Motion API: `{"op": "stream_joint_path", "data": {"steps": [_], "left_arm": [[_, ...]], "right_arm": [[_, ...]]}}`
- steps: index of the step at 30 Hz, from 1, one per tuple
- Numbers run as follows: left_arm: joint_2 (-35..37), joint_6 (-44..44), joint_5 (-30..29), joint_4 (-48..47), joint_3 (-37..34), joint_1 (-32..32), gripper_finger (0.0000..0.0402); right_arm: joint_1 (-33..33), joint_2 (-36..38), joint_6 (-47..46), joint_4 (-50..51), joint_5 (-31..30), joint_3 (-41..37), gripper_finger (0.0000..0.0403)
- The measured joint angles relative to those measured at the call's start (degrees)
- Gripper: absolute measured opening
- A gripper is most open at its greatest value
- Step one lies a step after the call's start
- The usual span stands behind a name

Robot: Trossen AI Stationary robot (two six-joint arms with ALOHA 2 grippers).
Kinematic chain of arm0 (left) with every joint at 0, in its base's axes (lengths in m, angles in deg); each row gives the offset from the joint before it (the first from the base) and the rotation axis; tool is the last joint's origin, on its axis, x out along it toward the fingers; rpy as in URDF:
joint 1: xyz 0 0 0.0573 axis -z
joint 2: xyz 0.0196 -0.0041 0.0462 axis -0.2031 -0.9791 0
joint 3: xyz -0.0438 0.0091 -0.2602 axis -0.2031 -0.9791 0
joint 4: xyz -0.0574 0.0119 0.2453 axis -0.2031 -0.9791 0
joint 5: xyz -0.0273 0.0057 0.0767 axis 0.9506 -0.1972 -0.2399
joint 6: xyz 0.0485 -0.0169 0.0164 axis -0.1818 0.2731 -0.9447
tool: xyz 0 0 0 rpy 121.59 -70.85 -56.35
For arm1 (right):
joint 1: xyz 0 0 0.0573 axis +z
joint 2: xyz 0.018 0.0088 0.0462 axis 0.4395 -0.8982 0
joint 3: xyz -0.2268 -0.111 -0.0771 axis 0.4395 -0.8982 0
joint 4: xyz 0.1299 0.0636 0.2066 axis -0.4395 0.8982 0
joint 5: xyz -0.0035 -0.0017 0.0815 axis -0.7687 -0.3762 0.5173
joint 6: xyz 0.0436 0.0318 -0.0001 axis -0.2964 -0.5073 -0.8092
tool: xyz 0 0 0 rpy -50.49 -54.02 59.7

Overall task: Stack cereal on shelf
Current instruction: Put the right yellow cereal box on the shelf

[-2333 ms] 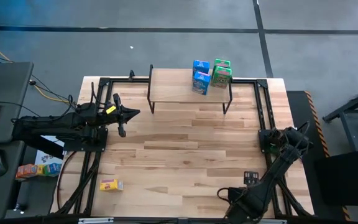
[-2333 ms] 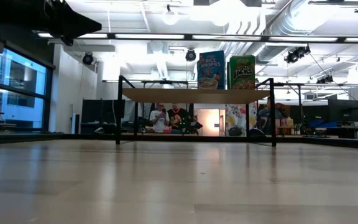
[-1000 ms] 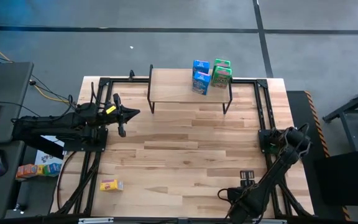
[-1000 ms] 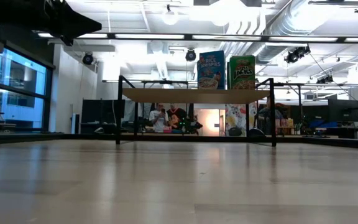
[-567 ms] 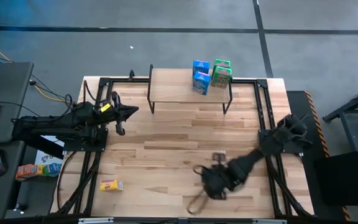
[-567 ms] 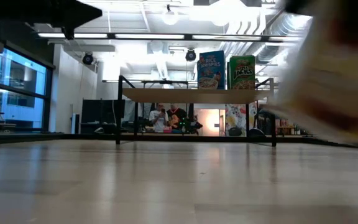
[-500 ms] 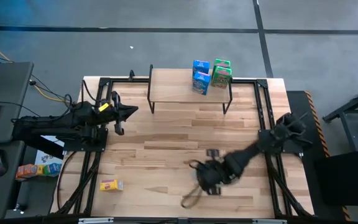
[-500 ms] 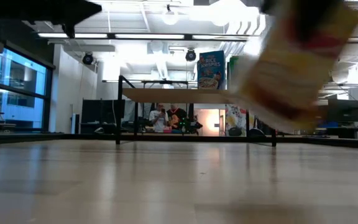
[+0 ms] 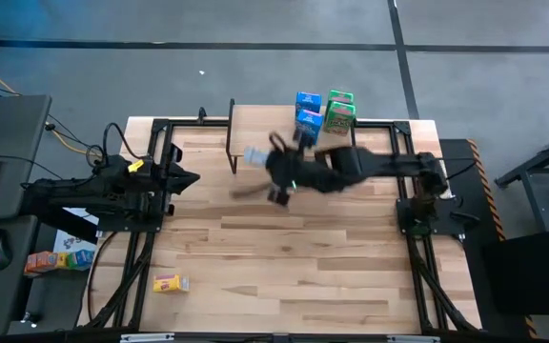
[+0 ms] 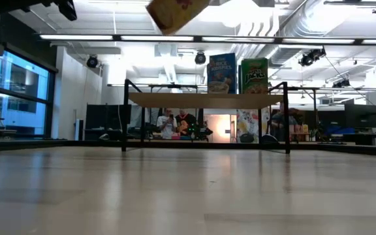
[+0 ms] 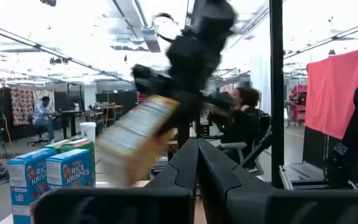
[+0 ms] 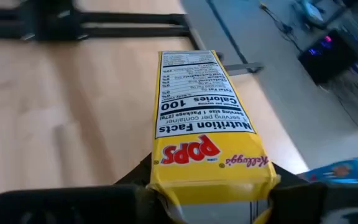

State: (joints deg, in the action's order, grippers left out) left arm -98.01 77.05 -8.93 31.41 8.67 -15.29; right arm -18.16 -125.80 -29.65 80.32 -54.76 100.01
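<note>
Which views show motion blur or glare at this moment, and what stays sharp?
High view: right gripper and its arm smear over the shelf; the boxes behind stay crisp. Left wrist view: the carried yellow box is streaked against blown-out ceiling lights. Right wrist view: that box's print is sharp, the tabletop soft.

Light here comes from overhead: ceiling strip lights [image 10: 194,37] glare white in the low view and wash out the ceiling in the left wrist view. The tabletop [image 9: 284,248] is evenly lit from above, with only soft shadows under the shelf [image 9: 265,133]. The right arm [image 9: 351,167] smears with motion blur in the high view, and the yellow cereal box [image 11: 135,140] blurs too in the left wrist view. In the right wrist view its print is sharp while the floor beyond goes soft.
</note>
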Motion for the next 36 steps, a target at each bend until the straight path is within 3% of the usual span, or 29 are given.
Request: {"op": "stream_joint_path", "data": {"steps": [3,6,11,15,23,36], "left_arm": [[0.0,0.0,0.0,0.0,0.0,0.0,0.0],[0.0,-0.1,-0.3,0.0,0.0,0.0,0.0],[0.0,-0.2,-0.7,0.0,0.0,0.0,0.0],[-0.1,-0.7,-1.9,0.1,0.0,-0.1,0.0],[-0.1,-3.9,-8.5,0.0,0.0,-0.1,0.0],[-0.1,-4.0,-8.7,-0.4,0.0,-0.1,0.0]], "right_arm": [[-5.0,-3.4,-0.8,3.4,1.3,6.1,0.0092],[-10.0,-7.2,-5.1,8.0,6.6,10.6,0.0092],[-17.2,-7.9,-12.3,14.8,16.7,8.5,0.0092],[-21.1,-8.4,-15.6,20.9,16.6,8.3,0.0092],[-22.5,-8.5,-13.0,17.7,18.3,8.3,0.0092],[-23.7,-9.0,-13.0,20.0,20.0,8.3,0.0091]]}}
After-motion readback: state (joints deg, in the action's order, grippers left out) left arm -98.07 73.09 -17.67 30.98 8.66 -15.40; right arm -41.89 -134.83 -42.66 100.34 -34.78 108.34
